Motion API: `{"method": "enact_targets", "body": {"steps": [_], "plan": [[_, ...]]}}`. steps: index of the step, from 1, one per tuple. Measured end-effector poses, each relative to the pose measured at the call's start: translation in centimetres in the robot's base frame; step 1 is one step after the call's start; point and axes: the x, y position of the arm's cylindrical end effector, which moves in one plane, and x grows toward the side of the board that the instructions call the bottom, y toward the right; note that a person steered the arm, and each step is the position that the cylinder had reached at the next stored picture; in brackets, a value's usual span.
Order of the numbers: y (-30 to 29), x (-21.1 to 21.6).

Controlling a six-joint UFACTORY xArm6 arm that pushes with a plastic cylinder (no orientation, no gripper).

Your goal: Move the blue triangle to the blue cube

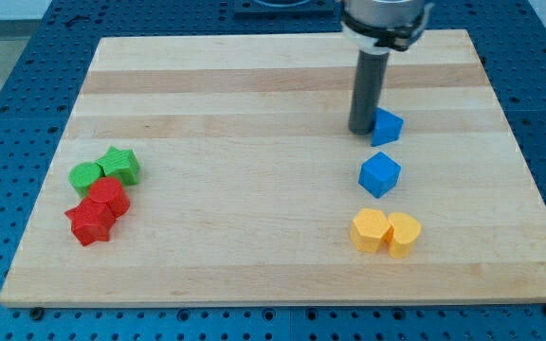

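The blue triangle (387,126) lies on the wooden board (254,237) at the view's upper right. The blue cube (379,175) sits just below it, a small gap apart. My tip (362,131) rests on the board right against the triangle's left side, above and slightly left of the cube. The rod rises straight up to the arm's end at the view's top.
Two yellow blocks (385,232) sit side by side below the blue cube. At the view's left is a cluster: a green round block (85,176), a green star (120,166), a red block (109,197) and a red star (90,223). Blue perforated table surrounds the board.
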Motion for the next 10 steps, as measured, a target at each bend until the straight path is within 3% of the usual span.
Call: {"method": "enact_targets", "body": {"steps": [1,2,4,5,7,10], "plan": [[0.6,-1.3],[6.1,-6.2],[8.7,-1.8],[8.0,-4.1],[7.2,-4.0],[0.5,1.3]]}}
